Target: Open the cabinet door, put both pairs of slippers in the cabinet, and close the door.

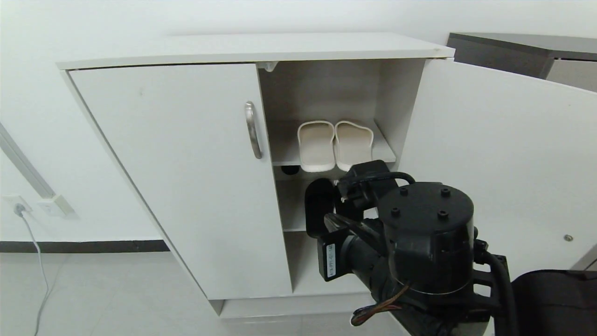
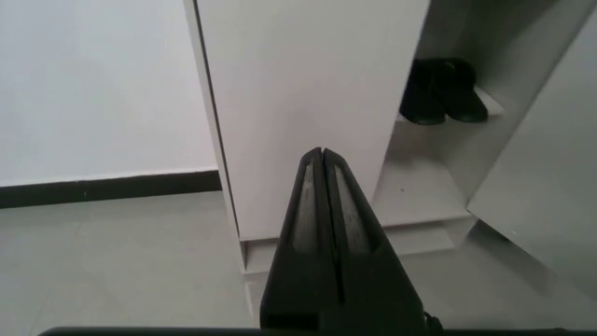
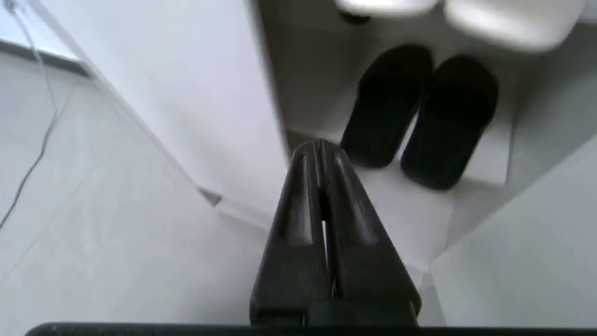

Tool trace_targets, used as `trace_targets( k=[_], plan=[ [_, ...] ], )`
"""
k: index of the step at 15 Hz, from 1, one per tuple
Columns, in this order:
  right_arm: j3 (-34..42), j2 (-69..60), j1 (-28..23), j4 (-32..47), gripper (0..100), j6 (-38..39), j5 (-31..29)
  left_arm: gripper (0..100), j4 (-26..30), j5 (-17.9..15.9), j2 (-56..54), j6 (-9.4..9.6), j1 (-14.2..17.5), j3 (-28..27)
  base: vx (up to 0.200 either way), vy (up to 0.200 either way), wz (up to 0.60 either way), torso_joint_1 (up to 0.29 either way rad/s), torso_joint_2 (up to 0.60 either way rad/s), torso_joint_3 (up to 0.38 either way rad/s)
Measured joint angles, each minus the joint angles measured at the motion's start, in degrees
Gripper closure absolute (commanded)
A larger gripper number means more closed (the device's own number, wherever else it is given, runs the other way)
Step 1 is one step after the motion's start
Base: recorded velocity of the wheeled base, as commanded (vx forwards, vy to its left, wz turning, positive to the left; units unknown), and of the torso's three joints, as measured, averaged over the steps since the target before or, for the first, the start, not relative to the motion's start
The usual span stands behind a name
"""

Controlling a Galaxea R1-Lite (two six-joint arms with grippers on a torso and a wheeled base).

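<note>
The white cabinet (image 1: 252,46) has its left door (image 1: 177,177) closed and its right door (image 1: 503,163) swung wide open. A white pair of slippers (image 1: 335,144) lies side by side on the upper shelf. On the shelf below sits a black pair of slippers (image 3: 420,112), partly hidden behind my right arm in the head view (image 1: 319,205). My right gripper (image 3: 320,149) is shut and holds nothing, just outside the opening in front of the black pair. My left gripper (image 2: 322,159) is shut too, low before the closed door, with the black slippers (image 2: 443,91) farther off.
A metal handle (image 1: 253,130) runs down the closed door's inner edge. A wall socket with a cable (image 1: 18,207) is at the left near the floor. A grey piece of furniture (image 1: 513,51) stands behind the open door. Bare floor (image 2: 121,261) lies left of the cabinet.
</note>
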Motion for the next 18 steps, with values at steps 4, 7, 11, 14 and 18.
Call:
trace_targets(
  k=[4,7,11,14,18],
  plan=[
    [0.2,1.4,-0.1,0.0,100,0.4,0.0,100,0.0,0.0,0.0,-0.02,0.0,0.0,-0.2,0.0,0.0,0.001,0.0,0.002],
    [0.5,2.1,-0.6,0.0,100,1.1,0.4,100,0.0,0.0,0.0,0.0,0.0,0.0,-0.133,0.0,0.0,0.0,0.0,0.003],
    [1.4,2.5,-1.3,-0.5,100,1.2,0.6,100,0.0,0.0,0.0,-0.02,0.0,0.0,0.0,0.0,0.0,0.0,0.0,0.0],
    [2.0,2.6,-2.2,-2.9,100,1.0,0.6,100,0.0,0.0,0.0,-0.02,0.0,0.0,0.0,0.0,0.0,0.0,0.0,0.0],
    [3.6,2.6,-2.8,-5.4,100,0.5,2.4,100,0.0,0.0,0.0,-0.09,0.0,0.0,0.0,0.0,0.0,0.0,0.0,0.0]
  ],
)
